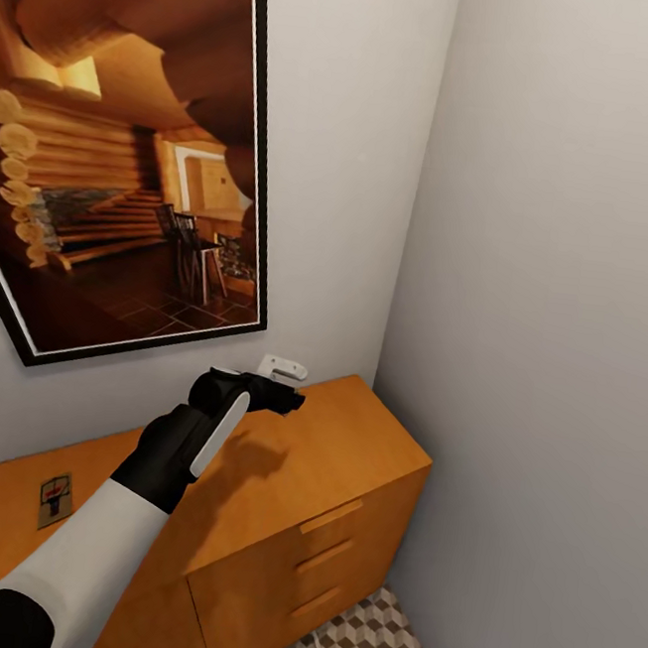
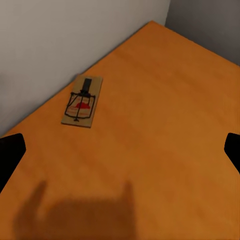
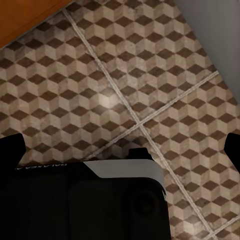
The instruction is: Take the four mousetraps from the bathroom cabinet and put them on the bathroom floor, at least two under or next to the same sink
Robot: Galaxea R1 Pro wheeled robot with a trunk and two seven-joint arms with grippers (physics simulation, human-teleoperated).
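Two mousetraps lie flat on the cabinet [image 1: 274, 518] top: one mousetrap [image 1: 54, 498] toward its left part, another mousetrap [image 2: 82, 101] close to the back wall, ahead of the left pincer [image 1: 281, 397]. That pincer hovers above the wood, fingers spread wide and empty. The right pincer [image 3: 120, 145], also released, hangs over the bathroom floor [image 3: 150, 75]. One framed picture [image 1: 123, 143] hangs on the wall.

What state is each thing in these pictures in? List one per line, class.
Mousetrap: flat on the cabinet top, untouched.
Cabinet: drawers shut.
Left end effector: above the cabinet top, fingers spread, empty.
Right end effector: over the bathroom floor, fingers apart, empty.
Picture: hanging on the wall.
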